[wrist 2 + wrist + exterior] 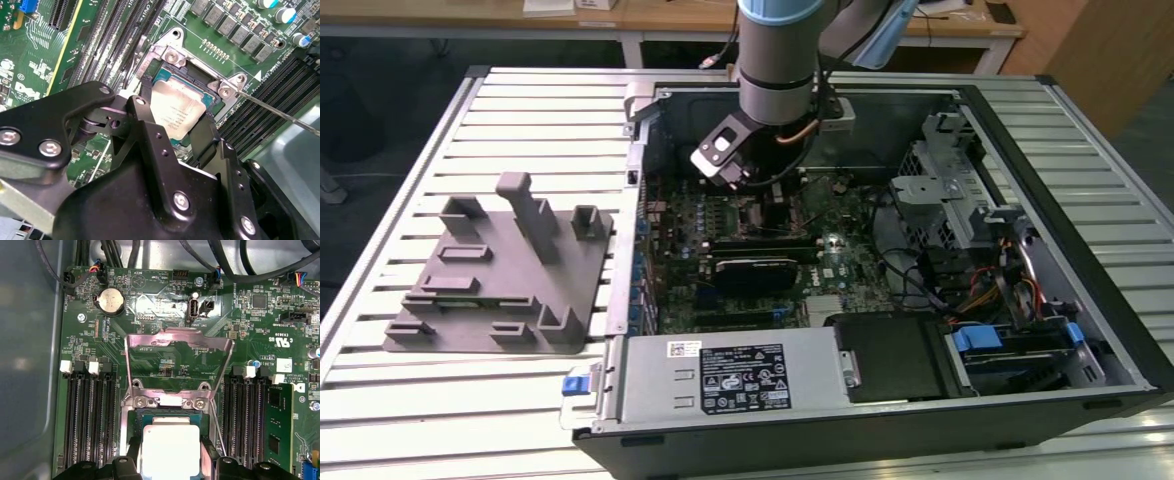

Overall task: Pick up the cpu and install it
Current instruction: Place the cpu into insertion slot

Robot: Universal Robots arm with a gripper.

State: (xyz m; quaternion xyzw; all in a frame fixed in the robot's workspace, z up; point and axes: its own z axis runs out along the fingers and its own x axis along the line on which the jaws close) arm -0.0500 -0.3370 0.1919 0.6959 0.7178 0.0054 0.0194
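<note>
The cpu (171,447), a flat silvery square chip, lies in the open motherboard socket (131,415), whose hinged metal frame (180,340) is flipped up. My gripper (171,460) straddles it, and a black finger (134,457) presses against each of two opposite edges. In the second wrist view the cpu (175,110) shows between the same black fingers (147,120), with the gripper (175,125) shut on it. In the exterior view the gripper (744,185) reaches down into the open computer case (1014,400) over the motherboard (854,265).
A grey plastic fixture (500,270) stands on the slatted table (427,400) at the exterior view's left. Memory slots (90,415) flank the socket, and a thin latch lever (280,112) sticks out beside it. The power supply (720,375), drive cage (947,190) and cables (987,290) crowd the case.
</note>
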